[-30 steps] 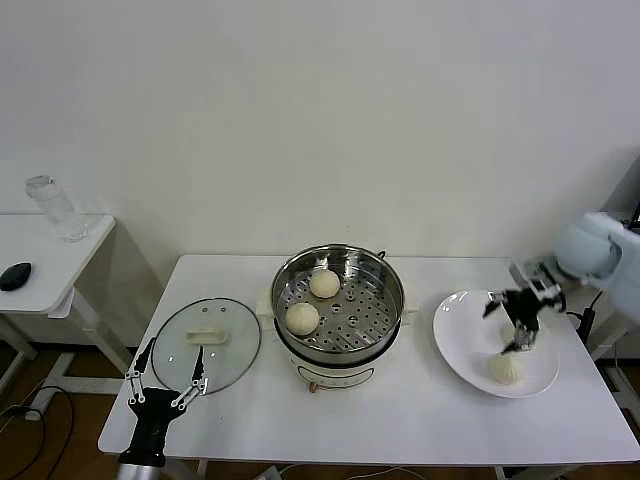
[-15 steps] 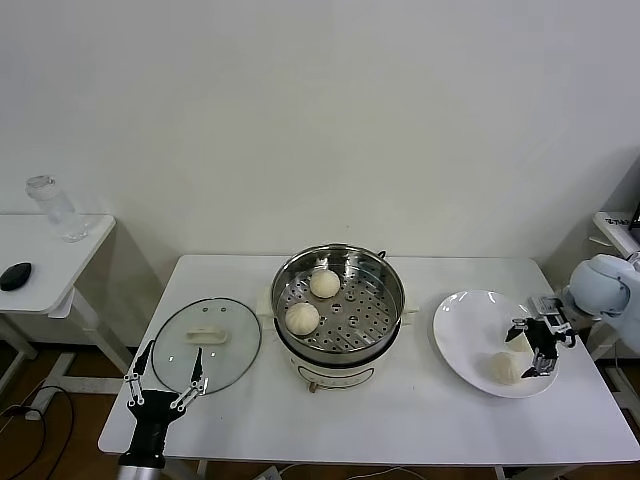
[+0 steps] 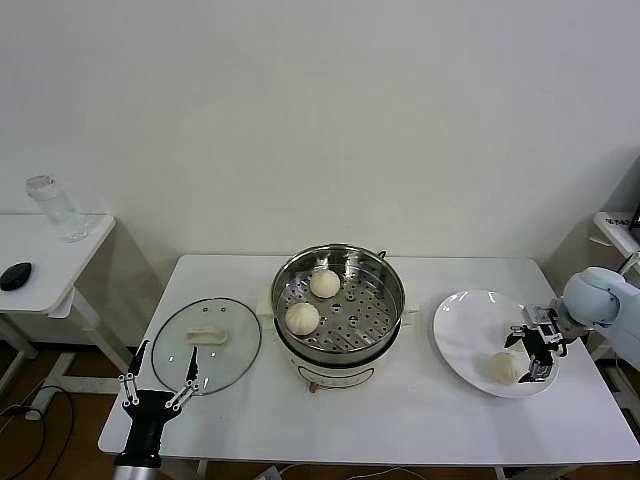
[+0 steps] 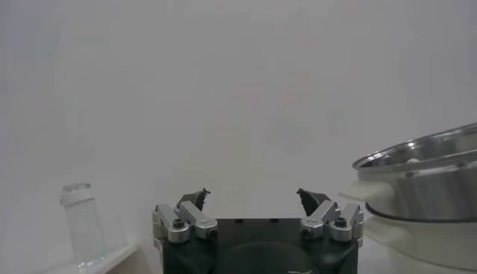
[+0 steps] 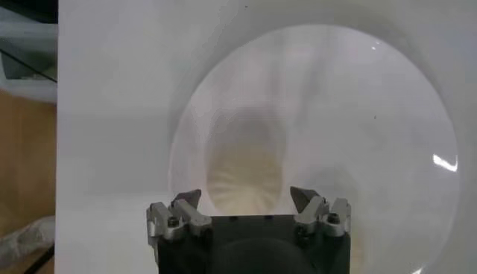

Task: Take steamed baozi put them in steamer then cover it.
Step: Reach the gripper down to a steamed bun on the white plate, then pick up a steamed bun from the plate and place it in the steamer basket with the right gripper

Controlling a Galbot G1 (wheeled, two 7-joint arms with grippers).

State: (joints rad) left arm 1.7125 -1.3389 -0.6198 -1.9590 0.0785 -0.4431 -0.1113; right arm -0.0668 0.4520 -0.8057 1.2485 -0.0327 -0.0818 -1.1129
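The steamer point(image 3: 340, 300) stands mid-table, and two steamed baozi point(image 3: 324, 283) point(image 3: 302, 318) lie on its perforated tray. A third baozi point(image 3: 504, 367) rests on the white plate point(image 3: 470, 335) to the right. My right gripper point(image 3: 527, 357) is low over the plate, open, its fingers either side of that baozi. The right wrist view has the pleated baozi point(image 5: 246, 173) between the fingertips point(image 5: 186, 199), with small gaps on both sides. My left gripper point(image 3: 158, 388) hangs open at the table's front left, holding nothing.
The glass lid point(image 3: 205, 345) with its cream handle lies flat left of the steamer, just beyond the left gripper. A side table at far left carries a glass jar point(image 3: 50, 208) and a dark mouse point(image 3: 14, 275). The plate's near rim sits close to the table's right edge.
The right gripper has come down from above the plate and now straddles the baozi, its fingers a little closer together. The left gripper has drawn back slightly toward the table's front edge.
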